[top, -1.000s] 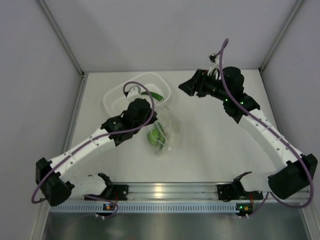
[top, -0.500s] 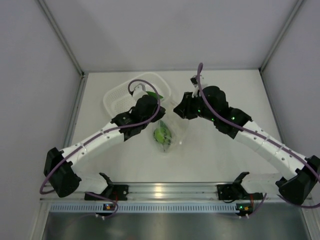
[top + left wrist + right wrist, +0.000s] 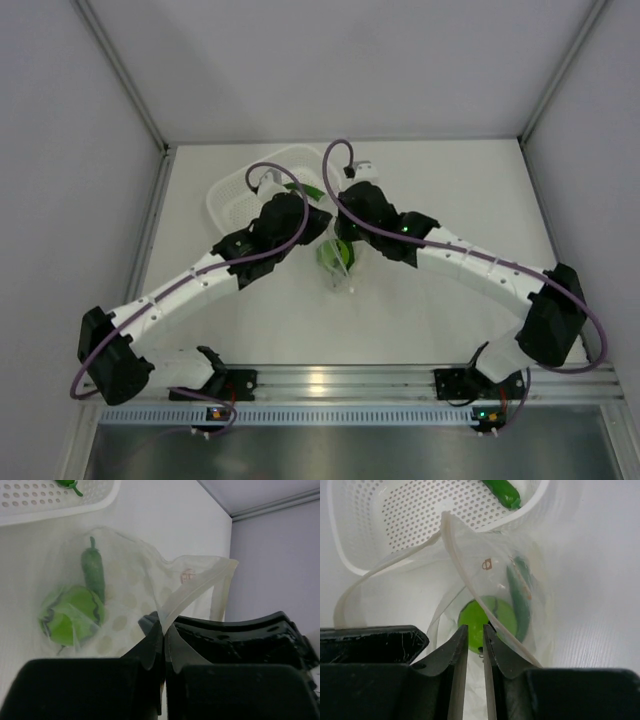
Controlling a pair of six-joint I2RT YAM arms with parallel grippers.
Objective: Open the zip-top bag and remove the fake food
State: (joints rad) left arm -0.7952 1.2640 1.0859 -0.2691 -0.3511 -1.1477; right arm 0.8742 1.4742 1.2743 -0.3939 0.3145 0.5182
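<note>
With only the left gripper pinching the bag (image 3: 135,575) at its top and the right still closing, both arms meet mid-worktop, just in front of the white basket (image 3: 385,510).

Left jaws: together, clamped on one lip of the film.
Right jaws: nearly together at the opposite lip, with a thin slit showing between them. Cannot tell whether any film is caught there.

Progress, as judged:
- The mouth looks parted. In the right wrist view the zip strip bows out into a loop, so the opening step seems largely done.
- The round green fruit (image 3: 70,615) and a dark pod (image 3: 93,570) sit low inside the bag, touching each other.
- Another pod (image 3: 501,490) lies in the basket, outside the bag.
- Left to do: spread the mouth wider if needed, then get the fruit and the bagged pod out. Neither has cleared the film yet.

Surface: the worktop (image 3: 450,190) is white and matte, with a fine grain visible up close.

Room: plain pale grey walls (image 3: 300,60) close in the far side and both flanks. A metal rail (image 3: 330,380) runs along the near edge, where the arm bases are bolted.
</note>
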